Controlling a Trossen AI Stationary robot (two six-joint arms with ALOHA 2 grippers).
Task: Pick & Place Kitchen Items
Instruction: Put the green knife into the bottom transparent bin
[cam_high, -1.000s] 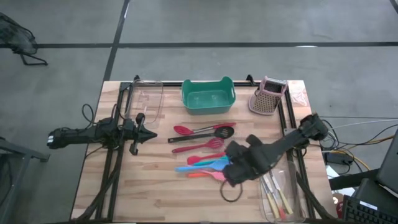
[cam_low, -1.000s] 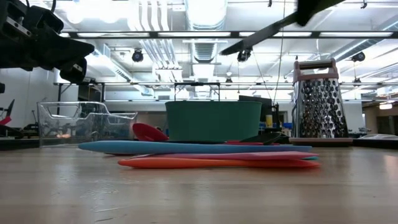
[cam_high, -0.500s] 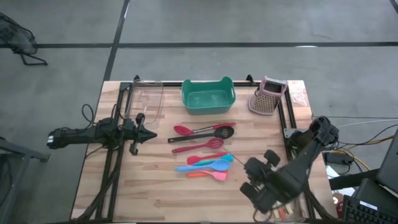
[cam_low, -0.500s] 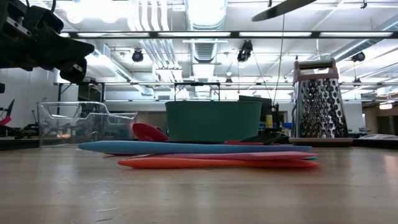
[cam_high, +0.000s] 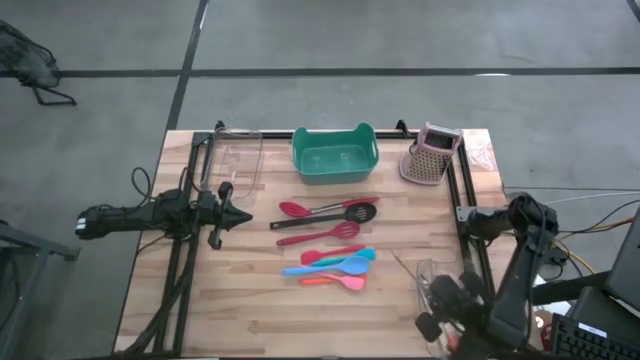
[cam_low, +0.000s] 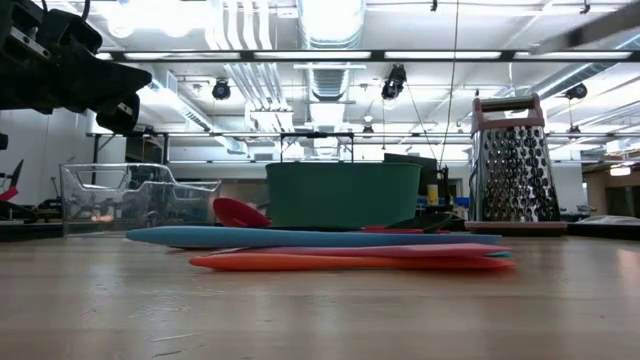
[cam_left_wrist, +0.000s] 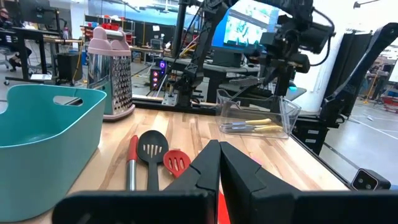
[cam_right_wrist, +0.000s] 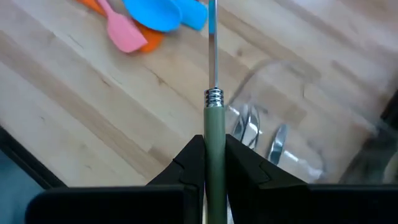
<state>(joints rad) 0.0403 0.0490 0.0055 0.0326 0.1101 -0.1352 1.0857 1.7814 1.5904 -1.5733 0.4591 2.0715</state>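
Red, black, pink, blue and orange utensils lie flat at the table's middle. My right gripper hangs over the clear tub at the near right corner, shut on a green-handled utensil with a thin metal shaft. Metal pieces with pale handles lie in that tub. At the table's left my left gripper is held level and shut, holding nothing. My right gripper pinches the utensil's green handle between its two fingers, just behind the metal collar. The fingers slant down from above and lie along the handle. The utensil is lifted clear, its shaft reaching past the fingertips over the tub's rim.
A teal tub stands at the far middle, a pinkish grater at the far right, and a second clear tub at the far left. Bare wood lies along the near edge.
My right gripper has swung from above the utensils at the middle toward the table's near right corner, rolling its wrist, and now hangs over the clear tub. The green-handled utensil has gone with it, lifted clear. The utensils at the middle have stayed put.
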